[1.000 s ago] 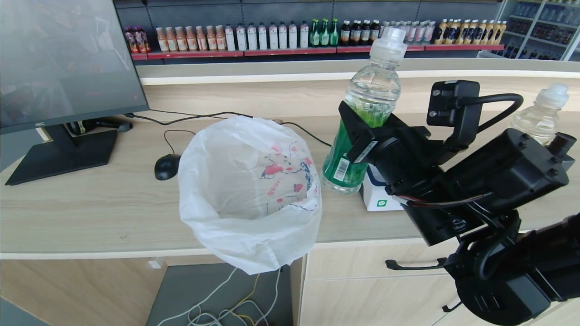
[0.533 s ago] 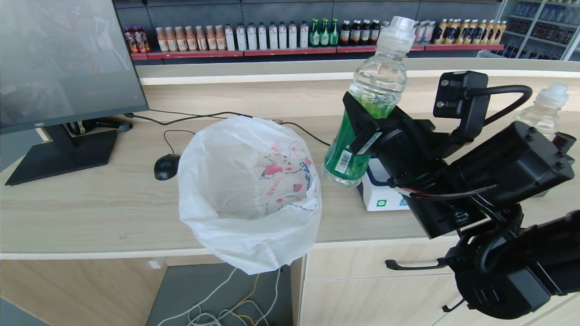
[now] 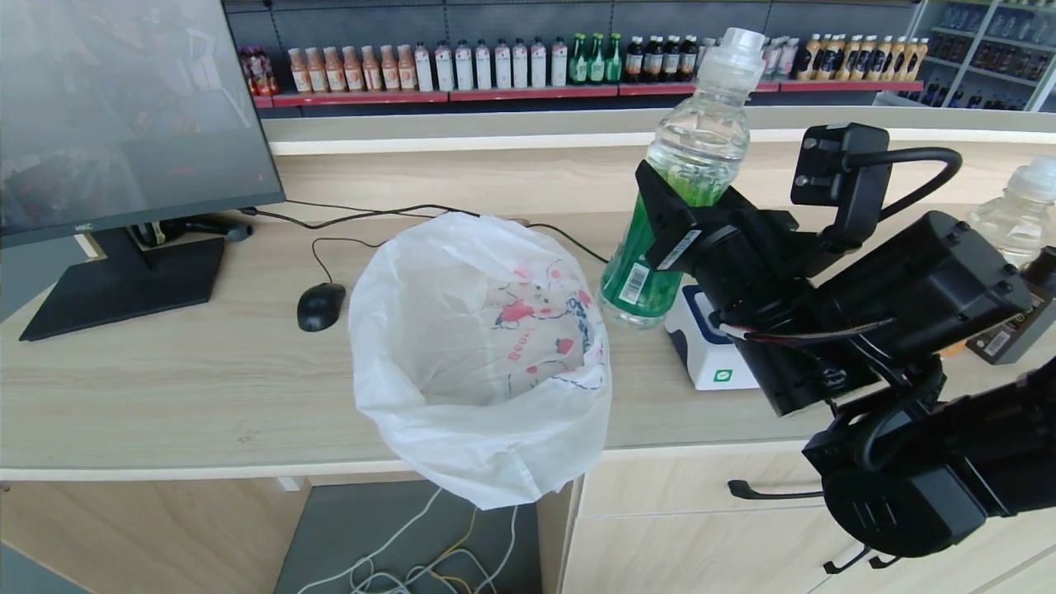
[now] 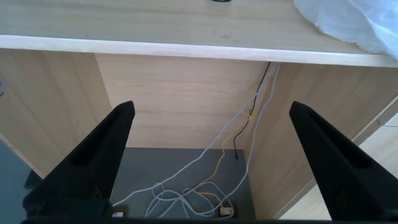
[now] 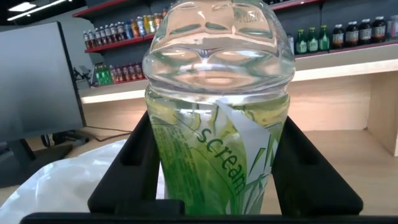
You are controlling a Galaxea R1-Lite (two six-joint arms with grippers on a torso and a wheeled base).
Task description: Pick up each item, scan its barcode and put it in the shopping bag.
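Counter (image 3: 206, 371): the right pincer (image 3: 672, 223), clamped on the green bottle (image 3: 697, 148), lifts it higher above the white box (image 3: 718, 363) below, likely heading for the bag (image 3: 462, 330) alongside.

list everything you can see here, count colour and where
green-label bottle: 1, clear and green, held above the counter, right of the bag
shopping bag: 1, white, red print, counter's front edge
white box: 1, white and blue, counter, by the held bottle
clear bottle: 1, clear, counter's far right
dark box: 1, dark, counter's far right
monitor: 1, black, counter's left
mouse: 1, black, between monitor and bag
shelf bottles: many, mixed, back shelf
cables: several, white and yellow, under the counter
counter: 1, light wood
right gripper: 1, black, shut on the green-label bottle
left gripper: 1, black, open, below the counter's edge
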